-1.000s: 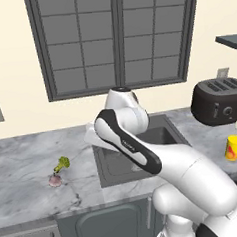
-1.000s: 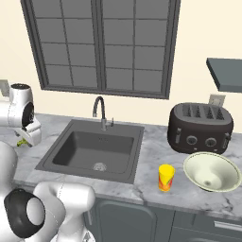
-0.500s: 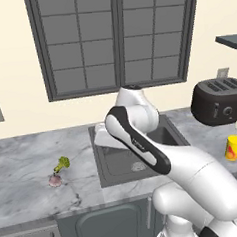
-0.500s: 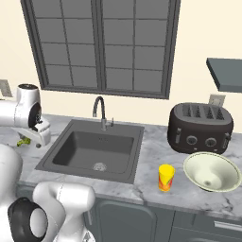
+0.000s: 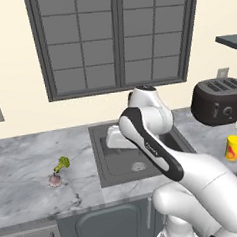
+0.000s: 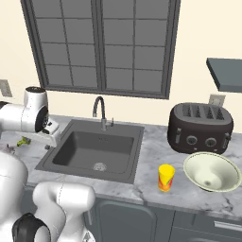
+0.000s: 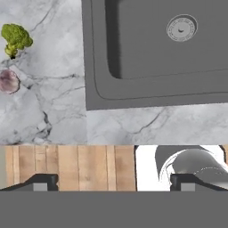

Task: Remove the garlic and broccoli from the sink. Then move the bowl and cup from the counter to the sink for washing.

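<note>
Counter point(image 7: 58, 111): garlic point(image 7: 8, 81), broccoli point(image 7: 16, 39) beyond tool point(image 7: 113, 182)

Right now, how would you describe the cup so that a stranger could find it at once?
Start at the sink and go right along the counter. The cup stands near the front edge, beside the wide pale bowl. It is small, tapered and bright yellow, with a red-orange patch.

counter point(image 6: 156, 156): grey-white veined marble
left part: broccoli point(image 5: 62, 164), garlic point(image 5: 54, 180)
right part: cup point(image 6: 166, 177), bowl point(image 6: 211, 172), toaster point(image 6: 202, 127)
</note>
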Robot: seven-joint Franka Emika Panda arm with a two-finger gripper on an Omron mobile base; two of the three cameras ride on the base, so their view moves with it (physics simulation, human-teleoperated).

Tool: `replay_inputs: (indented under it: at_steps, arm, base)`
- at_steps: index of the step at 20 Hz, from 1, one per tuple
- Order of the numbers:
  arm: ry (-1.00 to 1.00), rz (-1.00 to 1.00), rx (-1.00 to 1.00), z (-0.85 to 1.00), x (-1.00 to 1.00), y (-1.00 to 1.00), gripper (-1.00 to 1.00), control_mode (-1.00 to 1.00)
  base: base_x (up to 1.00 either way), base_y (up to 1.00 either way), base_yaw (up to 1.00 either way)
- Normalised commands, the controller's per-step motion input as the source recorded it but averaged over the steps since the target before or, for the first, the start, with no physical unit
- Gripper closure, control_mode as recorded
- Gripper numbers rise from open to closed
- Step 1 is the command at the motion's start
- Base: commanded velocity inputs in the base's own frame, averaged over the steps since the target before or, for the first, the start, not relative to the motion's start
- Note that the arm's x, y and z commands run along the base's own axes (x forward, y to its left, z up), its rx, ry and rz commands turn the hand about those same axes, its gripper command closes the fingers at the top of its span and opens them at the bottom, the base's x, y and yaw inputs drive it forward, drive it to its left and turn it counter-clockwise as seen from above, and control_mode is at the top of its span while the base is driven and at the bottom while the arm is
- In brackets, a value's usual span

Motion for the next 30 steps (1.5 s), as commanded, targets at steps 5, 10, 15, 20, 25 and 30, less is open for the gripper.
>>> replay_inputs:
  at_steps: [5, 10, 15, 20, 25, 30]
  arm:
    - [0.00, 0.04, 0.00, 0.00, -0.02, -0.39, -1.00, -1.00]
    - [0.00, 0.04, 0.02, 0.02, -0.08, -0.40, -1.00, -1.00]
    - [-0.01, 0.05, 0.00, 0.03, -0.11, -0.38, -1.00, -1.00]
    - [-0.05, 0.09, 0.01, 0.07, -0.14, -0.36, -1.00, -1.00]
    - [-0.08, 0.11, 0.00, 0.09, -0.18, -0.38, -1.00, -1.00]
    - [-0.03, 0.06, 0.00, 0.07, -0.15, -0.40, -1.00, -1.00]
  base:
    - [0.00, 0.00, 0.00]
    - [0.00, 0.00, 0.00]
    - [0.00, 0.00, 0.00]
    - [0.00, 0.00, 0.00]
    - [0.00, 0.00, 0.00]
    - [0.00, 0.00, 0.00]
